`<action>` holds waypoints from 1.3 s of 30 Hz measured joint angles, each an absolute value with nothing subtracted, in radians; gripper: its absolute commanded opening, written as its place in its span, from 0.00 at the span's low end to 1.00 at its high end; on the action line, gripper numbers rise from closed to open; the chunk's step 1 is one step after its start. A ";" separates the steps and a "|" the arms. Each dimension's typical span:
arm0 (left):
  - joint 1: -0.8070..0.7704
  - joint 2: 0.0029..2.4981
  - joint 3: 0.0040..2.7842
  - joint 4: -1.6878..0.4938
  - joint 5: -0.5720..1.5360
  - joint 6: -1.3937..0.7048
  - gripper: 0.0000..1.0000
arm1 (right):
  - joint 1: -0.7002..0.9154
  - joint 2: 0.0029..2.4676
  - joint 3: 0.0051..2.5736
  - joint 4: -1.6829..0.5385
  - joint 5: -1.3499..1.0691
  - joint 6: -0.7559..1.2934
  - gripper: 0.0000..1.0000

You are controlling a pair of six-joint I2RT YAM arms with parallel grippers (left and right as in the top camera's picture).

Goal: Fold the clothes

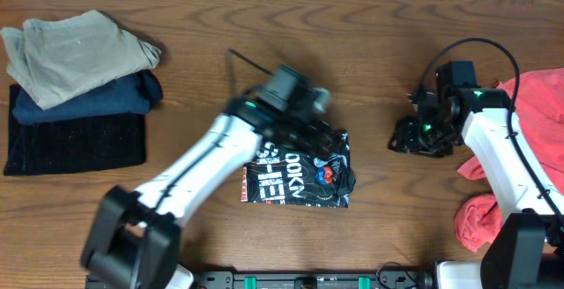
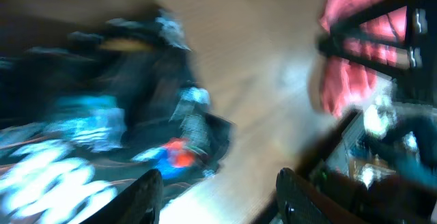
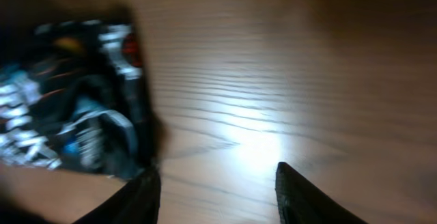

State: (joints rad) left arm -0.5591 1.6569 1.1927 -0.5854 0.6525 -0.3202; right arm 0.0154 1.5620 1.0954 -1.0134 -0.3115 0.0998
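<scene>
The brown wooden table (image 1: 379, 51) carries three groups of clothes. At its left edge lies a stack (image 1: 75, 95): a black piece (image 1: 75, 148) at the bottom, a dark blue piece (image 1: 106, 102) on it, and a beige piece (image 1: 70, 51) on top. Near the middle of the front edge lies a folded black jersey (image 1: 295, 183) with white letters. At the right edge lie crumpled red clothes (image 1: 539, 104).

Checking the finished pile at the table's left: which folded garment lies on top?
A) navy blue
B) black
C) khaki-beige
C: the khaki-beige folded garment lies over the navy blue garment, with the black textured garment at the bottom.
</scene>
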 measured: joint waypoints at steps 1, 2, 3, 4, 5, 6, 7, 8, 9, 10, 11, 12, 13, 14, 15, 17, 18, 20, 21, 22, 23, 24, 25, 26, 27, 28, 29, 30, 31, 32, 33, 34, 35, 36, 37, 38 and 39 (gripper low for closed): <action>-0.512 1.638 1.193 -0.607 0.639 -0.313 0.56 | 0.026 1.562 1.095 -1.003 -0.344 0.081 0.55; -0.465 1.620 1.193 -0.629 0.617 -0.311 0.57 | 0.045 1.562 1.095 -0.990 -0.382 0.057 0.58; -0.432 1.609 1.193 -0.648 0.599 -0.309 0.59 | 0.058 1.562 1.096 -0.984 -0.402 0.047 0.61; -0.390 1.600 1.194 -0.670 0.577 -0.308 0.60 | 0.084 1.562 1.096 -0.971 -0.423 0.033 0.64; -0.359 1.595 1.194 -0.690 0.559 -0.309 0.61 | 0.114 1.562 1.096 -0.956 -0.437 0.017 0.67; -0.323 1.594 1.194 -0.709 0.537 -0.310 0.61 | 0.139 1.562 1.096 -0.940 -0.443 0.010 0.69; -0.296 1.594 1.194 -0.723 0.523 -0.313 0.61 | 0.173 1.562 1.095 -0.914 -0.442 0.000 0.72; -0.271 1.596 1.194 -0.737 0.510 -0.315 0.62 | 0.200 1.562 1.095 -0.889 -0.440 -0.004 0.75; -0.249 1.596 1.193 -0.750 0.499 -0.316 0.62 | 0.237 1.562 1.095 -0.860 -0.426 -0.012 0.74; -0.237 1.597 1.193 -0.758 0.492 -0.317 0.62 | 0.265 1.562 1.095 -0.834 -0.417 -0.015 0.74; -0.226 1.597 1.192 -0.765 0.486 -0.317 0.62 | 0.299 1.564 1.095 -0.808 -0.399 -0.019 0.73; -0.221 1.597 1.190 -0.770 0.482 -0.317 0.62 | 0.332 1.567 1.095 -0.781 -0.379 -0.021 0.73; -0.219 1.600 1.187 -0.776 0.480 -0.317 0.62 | 0.363 1.573 1.095 -0.756 -0.355 -0.023 0.72; -0.219 1.602 1.182 -0.779 0.478 -0.317 0.62 | 0.393 1.584 1.095 -0.733 -0.331 -0.024 0.72; -0.219 1.605 1.177 -0.779 0.478 -0.317 0.62 | 0.415 1.595 1.095 -0.719 -0.315 -0.027 0.71; -0.221 1.615 1.158 -0.778 0.474 -0.317 0.62 | 0.464 1.631 1.095 -0.693 -0.284 -0.039 0.69; -0.221 1.620 1.148 -0.777 0.471 -0.317 0.62 | 0.478 1.648 1.095 -0.686 -0.271 -0.044 0.68; -0.221 1.632 1.120 -0.773 0.470 -0.317 0.62 | 0.512 1.690 1.095 -0.681 -0.244 -0.059 0.61; -0.221 1.637 1.108 -0.767 0.469 -0.317 0.63 | 0.523 1.707 1.095 -0.679 -0.232 -0.066 0.49; -0.222 1.642 1.092 -0.759 0.467 -0.317 0.62 | 0.532 1.729 1.094 -0.678 -0.218 -0.070 0.29; -0.222 1.645 1.079 -0.750 0.467 -0.317 0.63 | 0.538 1.745 1.093 -0.674 -0.202 -0.072 0.20; -0.223 1.648 1.066 -0.743 0.467 -0.317 0.63 | 0.546 1.760 1.093 -0.673 -0.184 -0.068 0.16; -0.223 1.650 1.051 -0.735 0.466 -0.317 0.63 | 0.552 1.776 1.092 -0.672 -0.159 -0.056 0.11; -0.223 1.650 1.042 -0.729 0.466 -0.317 0.63 | 0.554 1.785 1.091 -0.670 -0.140 -0.048 0.08; -0.224 1.650 1.034 -0.726 0.466 -0.317 0.63 | 0.554 1.790 1.090 -0.671 -0.121 -0.033 0.07; -0.224 1.650 1.028 -0.724 0.466 -0.317 0.63 | 0.553 1.791 1.089 -0.671 -0.099 -0.009 0.07; -0.224 1.650 1.023 -0.724 0.466 -0.317 0.63 | 0.552 1.791 1.089 -0.670 -0.080 0.016 0.07; -0.224 1.650 1.019 -0.721 0.466 -0.317 0.63 | 0.551 1.790 1.089 -0.665 -0.068 0.036 0.08; -0.224 1.650 1.017 -0.718 0.466 -0.317 0.63 | 0.550 1.790 1.089 -0.661 -0.057 0.052 0.09; -0.224 1.650 1.014 -0.711 0.466 -0.317 0.63 | 0.549 1.790 1.089 -0.657 -0.049 0.068 0.10; -0.224 1.650 1.010 -0.705 0.466 -0.317 0.63 | 0.544 1.789 1.090 -0.654 -0.045 0.081 0.14; -0.224 1.650 1.006 -0.704 0.466 -0.317 0.63 | 0.535 1.786 1.090 -0.651 -0.039 0.097 0.22; -0.224 1.650 1.003 -0.702 0.466 -0.317 0.63 | 0.525 1.782 1.090 -0.648 -0.033 0.115 0.26; -0.224 1.650 1.000 -0.700 0.466 -0.317 0.63 | 0.509 1.774 1.091 -0.641 -0.016 0.135 0.29; -0.224 1.650 0.997 -0.698 0.466 -0.317 0.63 | 0.492 1.766 1.091 -0.632 -0.003 0.152 0.32; -0.224 1.650 0.994 -0.697 0.466 -0.317 0.63 | 0.476 1.758 1.092 -0.626 0.007 0.173 0.35; -0.224 1.650 0.991 -0.697 0.466 -0.317 0.63 | 0.459 1.751 1.093 -0.619 0.019 0.193 0.38</action>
State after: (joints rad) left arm -0.2245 1.6505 0.9905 -0.6971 0.4660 -0.3172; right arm 0.4587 1.7512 1.0931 -0.6193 0.0189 0.1928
